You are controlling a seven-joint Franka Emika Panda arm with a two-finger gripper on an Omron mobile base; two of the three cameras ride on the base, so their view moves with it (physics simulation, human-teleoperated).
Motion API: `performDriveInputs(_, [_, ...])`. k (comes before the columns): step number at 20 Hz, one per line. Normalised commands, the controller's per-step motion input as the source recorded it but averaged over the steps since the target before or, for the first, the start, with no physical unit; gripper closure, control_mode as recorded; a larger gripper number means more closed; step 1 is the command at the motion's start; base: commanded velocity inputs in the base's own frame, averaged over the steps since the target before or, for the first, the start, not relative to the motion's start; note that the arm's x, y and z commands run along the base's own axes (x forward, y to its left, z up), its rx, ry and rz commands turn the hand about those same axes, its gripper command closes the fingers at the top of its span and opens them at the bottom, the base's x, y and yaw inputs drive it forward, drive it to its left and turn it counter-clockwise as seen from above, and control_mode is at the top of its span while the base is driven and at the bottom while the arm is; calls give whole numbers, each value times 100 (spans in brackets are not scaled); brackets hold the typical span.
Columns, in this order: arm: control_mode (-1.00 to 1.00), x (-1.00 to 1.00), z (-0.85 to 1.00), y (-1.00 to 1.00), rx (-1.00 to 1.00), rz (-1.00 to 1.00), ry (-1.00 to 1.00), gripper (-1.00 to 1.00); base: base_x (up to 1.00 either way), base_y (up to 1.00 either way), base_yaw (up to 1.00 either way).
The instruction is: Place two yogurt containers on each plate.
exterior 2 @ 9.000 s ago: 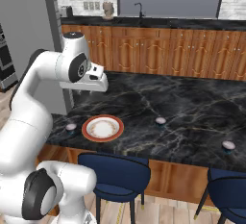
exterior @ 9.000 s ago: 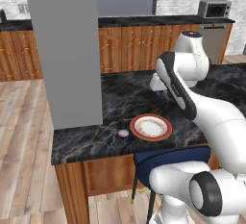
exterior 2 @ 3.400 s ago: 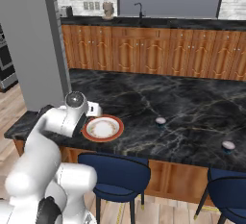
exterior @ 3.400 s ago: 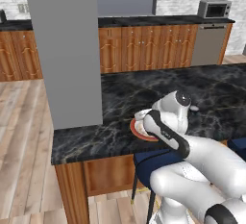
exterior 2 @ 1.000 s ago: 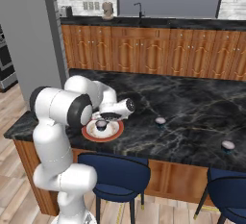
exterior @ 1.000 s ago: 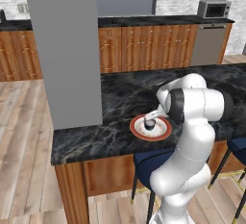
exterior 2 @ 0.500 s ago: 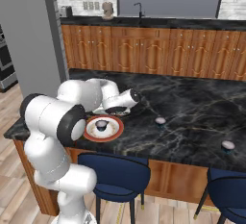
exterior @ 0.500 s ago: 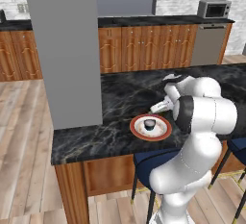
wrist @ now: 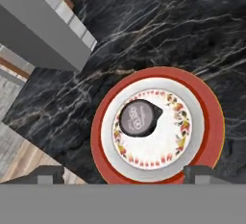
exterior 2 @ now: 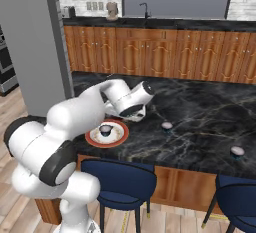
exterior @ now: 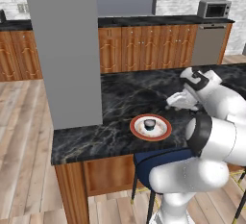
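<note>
The gripper (wrist: 122, 170) hangs to the right of the red-rimmed plate (wrist: 211, 122), jaws wide apart and holding nothing. One yogurt container (wrist: 138, 118) stands on the plate near the counter's (exterior: 115, 98) front edge.

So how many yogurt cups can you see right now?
3. One yogurt cup stands on the red-rimmed plate; a second cup sits on the black counter just right of that plate; a third cup is farther right. Others may be hidden.

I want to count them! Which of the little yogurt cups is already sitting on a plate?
The yogurt cup in the middle of the red-rimmed plate. The middle cup and the far-right cup sit on the bare black counter.
</note>
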Motion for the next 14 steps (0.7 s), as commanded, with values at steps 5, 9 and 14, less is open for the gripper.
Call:
performDriveInputs(5, [-100,-14,14,-79,-12,-14,21,-100,0,0,0])
performDriveInputs(9, [-100,-1,0,-65,-25,-12,14,-100,0,0,0])
performDriveInputs(14, [-100,0,0,-51,-30,-11,9,-100,0,0,0])
